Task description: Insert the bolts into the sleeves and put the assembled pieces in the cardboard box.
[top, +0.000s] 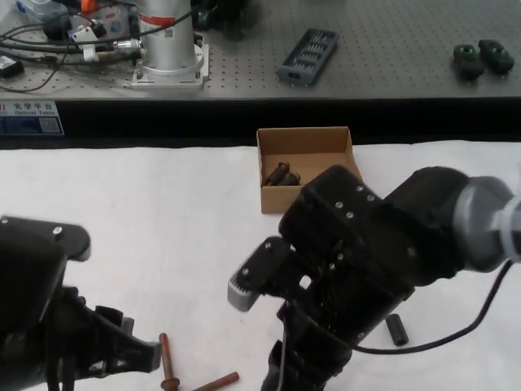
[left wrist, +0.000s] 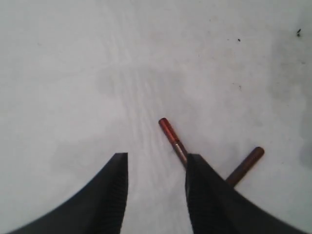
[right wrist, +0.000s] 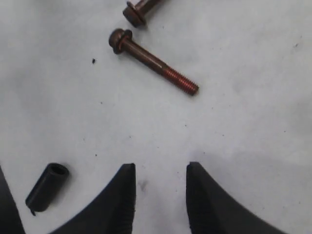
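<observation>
- Holding what looked like two assembled pieces (top: 281, 175) in its near-left corner, the cardboard box (top: 305, 140) stood at the far middle of the white tabletop (top: 163, 212); that part of the job appeared done.
- Two loose bolts lay close together at the near edge of the tabletop, left of centre. The first bolt (left wrist: 171, 139) ran partly beneath a finger of the left end effector (left wrist: 157, 157), and the second bolt (left wrist: 245, 165) lay just beside it.
- The left end effector hung low over the first bolt with its fingers apart and nothing between them.
- One empty black sleeve (right wrist: 47, 187) lay on its side at the near right, well apart from the bolts.
- The right end effector (right wrist: 161, 168) hovered above the tabletop between the sleeve and the bolts, its fingers also apart and gripping nothing.
- Judged from this, at least one bolt was yet to be picked up, slid into the sleeve and carried to the box; I could not tell where a second sleeve was.
</observation>
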Tool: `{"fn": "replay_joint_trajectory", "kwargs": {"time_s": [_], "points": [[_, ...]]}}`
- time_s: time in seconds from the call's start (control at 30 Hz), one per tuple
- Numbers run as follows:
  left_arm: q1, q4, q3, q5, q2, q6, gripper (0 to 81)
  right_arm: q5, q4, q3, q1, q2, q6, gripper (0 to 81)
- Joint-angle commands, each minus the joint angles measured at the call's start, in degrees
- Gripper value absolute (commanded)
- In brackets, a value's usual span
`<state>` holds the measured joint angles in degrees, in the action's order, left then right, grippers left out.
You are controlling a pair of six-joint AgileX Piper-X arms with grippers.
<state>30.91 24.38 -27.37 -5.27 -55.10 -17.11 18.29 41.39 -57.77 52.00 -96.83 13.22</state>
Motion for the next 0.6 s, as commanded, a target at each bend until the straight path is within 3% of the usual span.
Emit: {"fn": "replay_joint_trajectory", "kwargs": {"time_s": [0.0,0.17,0.4,0.57], "points": [[0.1,-2.7,0.0,0.4,2.8,-5.2,29.4,0.3,1.8,-1.5,0.0,-1.8,3.6,26.4],[0.1,-2.0,0.0,0.8,6.9,-7.9,29.4,0.9,3.2,-3.4,0.0,-3.7,5.4,26.1],[0.1,-0.5,0.0,10.4,7.7,-13.7,29.4,1.0,3.3,-4.8,0.0,-3.6,5.2,24.1],[0.1,-1.0,0.0,9.7,7.7,-16.2,29.4,0.2,2.2,-5.3,0.0,-3.7,7.9,24.1]]}}
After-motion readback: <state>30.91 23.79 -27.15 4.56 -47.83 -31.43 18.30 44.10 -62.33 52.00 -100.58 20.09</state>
